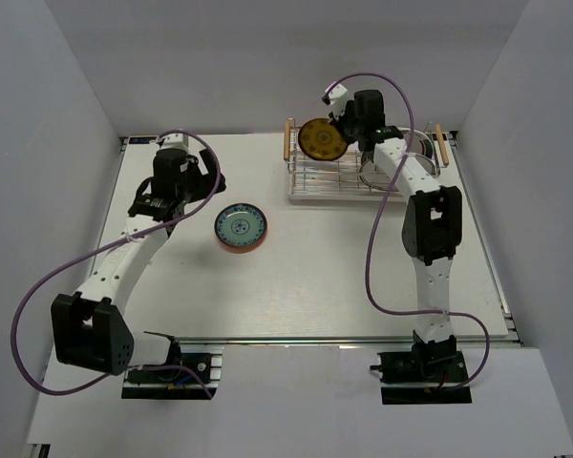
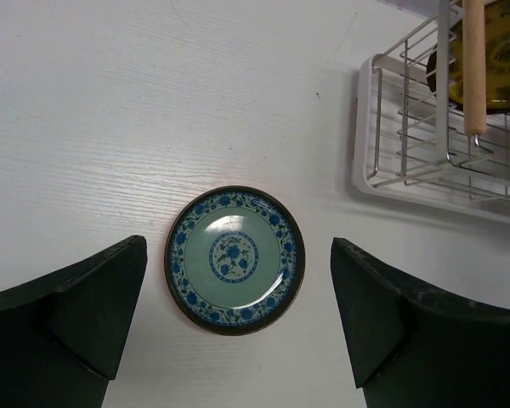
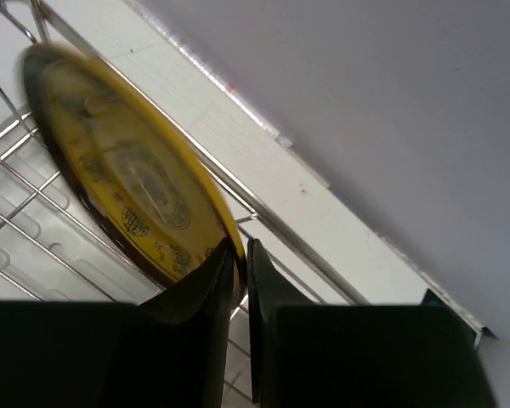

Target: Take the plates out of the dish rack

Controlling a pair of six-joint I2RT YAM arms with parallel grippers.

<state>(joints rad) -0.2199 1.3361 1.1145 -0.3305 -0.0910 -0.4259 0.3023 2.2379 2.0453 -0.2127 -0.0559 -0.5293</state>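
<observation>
The right arm's jaws (image 3: 240, 251) are pinched narrow on the rim of a round yellow plate with a dark patterned face (image 3: 127, 187), which stands on edge at the left part of the rectangular silver wire dish rack with wooden handle bars (image 1: 334, 176), at the far right of the white desk (image 1: 315, 286). Whether the plate's lower edge rests in the wires I cannot tell. The plate looks blurred in the right wrist view. The left arm's jaws (image 2: 238, 246) stand wide apart above a round plate with a green centre, blue floral band and orange-red outer rim (image 2: 235, 259), which lies flat on the desk, well apart from the rack.
</observation>
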